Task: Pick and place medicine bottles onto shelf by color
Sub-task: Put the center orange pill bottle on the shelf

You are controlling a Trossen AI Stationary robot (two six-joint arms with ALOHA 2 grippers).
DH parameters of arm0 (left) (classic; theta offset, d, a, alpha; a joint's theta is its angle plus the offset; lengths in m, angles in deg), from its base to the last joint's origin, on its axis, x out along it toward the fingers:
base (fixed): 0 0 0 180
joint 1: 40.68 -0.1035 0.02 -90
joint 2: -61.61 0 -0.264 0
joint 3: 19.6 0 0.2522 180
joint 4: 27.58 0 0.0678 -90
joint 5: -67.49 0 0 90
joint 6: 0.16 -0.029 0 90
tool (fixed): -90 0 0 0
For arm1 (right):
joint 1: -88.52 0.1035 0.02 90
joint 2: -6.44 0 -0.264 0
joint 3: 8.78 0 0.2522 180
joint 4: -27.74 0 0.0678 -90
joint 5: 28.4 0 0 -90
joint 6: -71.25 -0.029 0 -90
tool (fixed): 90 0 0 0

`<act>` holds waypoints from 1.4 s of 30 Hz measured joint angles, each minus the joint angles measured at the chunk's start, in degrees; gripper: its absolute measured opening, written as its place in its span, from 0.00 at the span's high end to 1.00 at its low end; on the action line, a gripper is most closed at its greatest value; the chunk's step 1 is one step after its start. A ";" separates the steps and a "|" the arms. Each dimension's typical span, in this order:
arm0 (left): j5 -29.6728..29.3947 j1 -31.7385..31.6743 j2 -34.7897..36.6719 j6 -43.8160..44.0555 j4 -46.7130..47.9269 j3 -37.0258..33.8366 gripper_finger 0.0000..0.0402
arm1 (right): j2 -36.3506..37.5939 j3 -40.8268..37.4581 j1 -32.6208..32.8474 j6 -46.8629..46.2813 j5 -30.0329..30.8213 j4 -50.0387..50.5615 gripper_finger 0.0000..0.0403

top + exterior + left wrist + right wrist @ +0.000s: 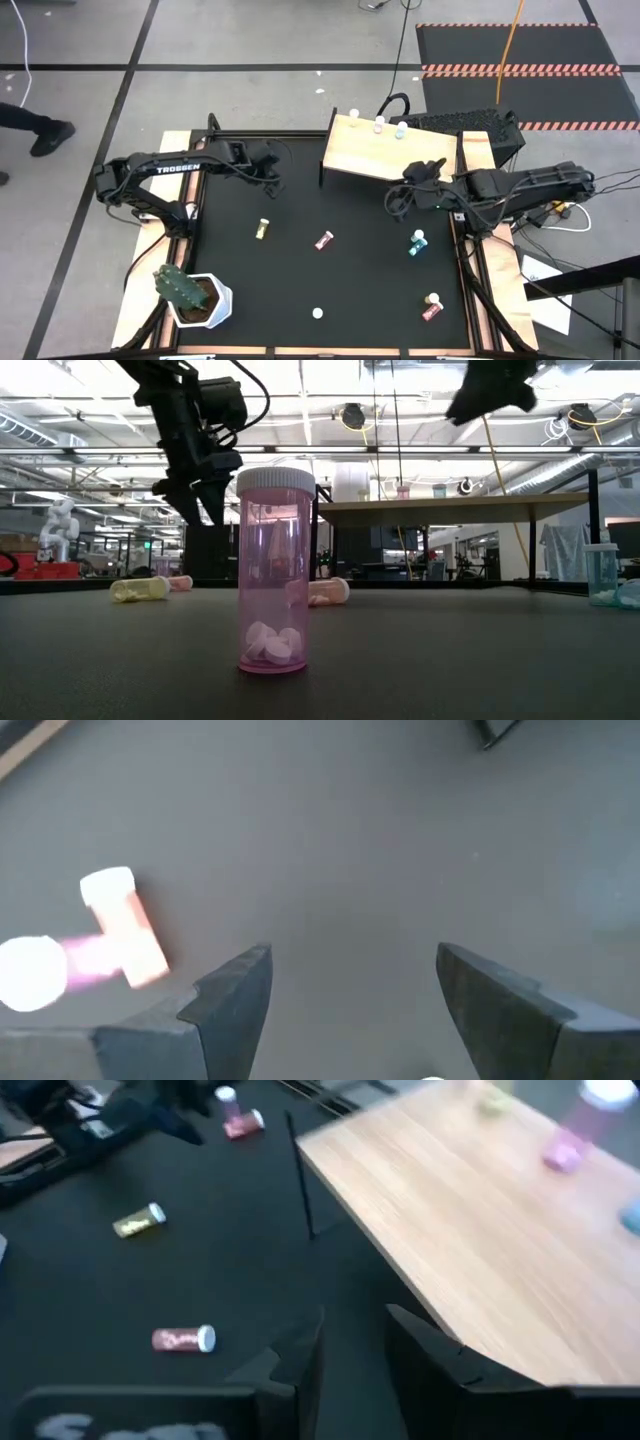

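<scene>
Over shelf [385, 150] edge, 3 o'clock | right pincer [410, 180] narrow, empty | left pincer [268, 170] spread | risk: clipping shelf

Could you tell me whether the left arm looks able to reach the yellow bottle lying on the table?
Probably yes. The yellow bottle lies on bare tabletop just below the left gripper, whose fingers stand open and empty, with nothing between them.

Open black tabletop [300, 280] across the middle, broken only by a yellow bottle [262, 229] and a red bottle [323, 241] lying down, and teal bottles at the right. Blocked at the rear by the shelf [370, 155], at the near-left corner by a cactus [180, 287].
</scene>
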 joint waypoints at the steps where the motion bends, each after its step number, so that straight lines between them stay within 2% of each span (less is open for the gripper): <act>1: -0.02 0.45 0.00 2.14 0.58 0.00 0.30 | 0.71 0.00 0.00 -1.32 -0.24 1.51 0.76; 7: -2.25 4.90 0.00 15.93 4.48 0.00 0.30 | 5.00 0.00 -0.04 -4.08 -1.82 6.90 0.77; 15: -4.48 10.71 -3.02 30.88 6.76 0.04 0.30 | 9.45 -1.37 0.42 -3.72 -9.34 9.22 0.77; 18: -4.04 12.49 -5.36 33.19 6.77 -0.05 0.30 | 10.45 -4.59 2.58 -5.74 -12.05 8.27 0.77; 22: 0.34 14.61 -9.04 35.44 7.65 -0.03 0.30 | 11.29 -9.72 7.49 -9.97 -15.04 4.65 0.77; 27: 4.39 17.93 -11.69 36.84 10.92 0.00 0.30 | 11.51 -14.02 12.93 -11.79 -15.24 -0.24 0.77; 38: 8.09 25.35 -11.21 41.85 12.62 0.01 0.30 | 13.29 -16.43 14.70 -10.88 -14.76 -0.42 0.77; 42: 9.84 27.56 -11.10 42.11 12.81 0.00 0.30 | 15.06 -20.25 17.63 -15.72 -19.22 -6.42 0.77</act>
